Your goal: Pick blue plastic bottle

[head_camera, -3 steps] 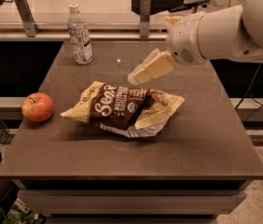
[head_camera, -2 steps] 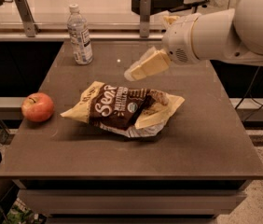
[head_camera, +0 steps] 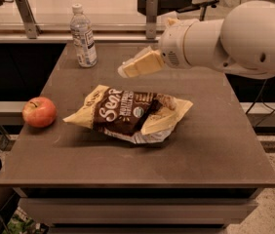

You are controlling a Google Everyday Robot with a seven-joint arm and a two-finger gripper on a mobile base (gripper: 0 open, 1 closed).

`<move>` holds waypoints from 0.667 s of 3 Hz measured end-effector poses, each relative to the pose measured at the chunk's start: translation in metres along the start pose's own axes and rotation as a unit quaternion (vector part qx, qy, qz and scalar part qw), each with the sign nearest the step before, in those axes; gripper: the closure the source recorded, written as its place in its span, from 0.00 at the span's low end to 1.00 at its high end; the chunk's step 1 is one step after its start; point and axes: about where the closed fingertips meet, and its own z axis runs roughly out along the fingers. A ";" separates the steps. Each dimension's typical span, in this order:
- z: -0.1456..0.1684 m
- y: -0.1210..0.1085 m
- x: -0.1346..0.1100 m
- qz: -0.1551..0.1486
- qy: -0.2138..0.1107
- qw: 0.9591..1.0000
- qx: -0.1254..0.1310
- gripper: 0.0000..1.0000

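Observation:
The blue plastic bottle [head_camera: 84, 37] stands upright near the table's far left corner. It is clear and ribbed, with a white cap and a white label. My gripper [head_camera: 127, 70] has cream fingers that point left. It hangs above the table's middle back, to the right of the bottle and apart from it by about a bottle's height. It holds nothing that I can see. The white arm [head_camera: 225, 40] comes in from the right.
A brown and cream snack bag [head_camera: 130, 113] lies in the middle of the brown table [head_camera: 215, 150], just below the gripper. A red apple [head_camera: 39, 112] sits at the left edge. A railing with metal posts [head_camera: 151, 14] runs behind the table.
The gripper and arm have moved left, toward the bottle. The bottle, bag and apple have not moved.

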 end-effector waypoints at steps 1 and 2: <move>0.015 -0.006 -0.004 0.031 -0.011 0.999 0.019 0.00; 0.036 -0.008 -0.008 0.059 -0.022 0.998 0.019 0.00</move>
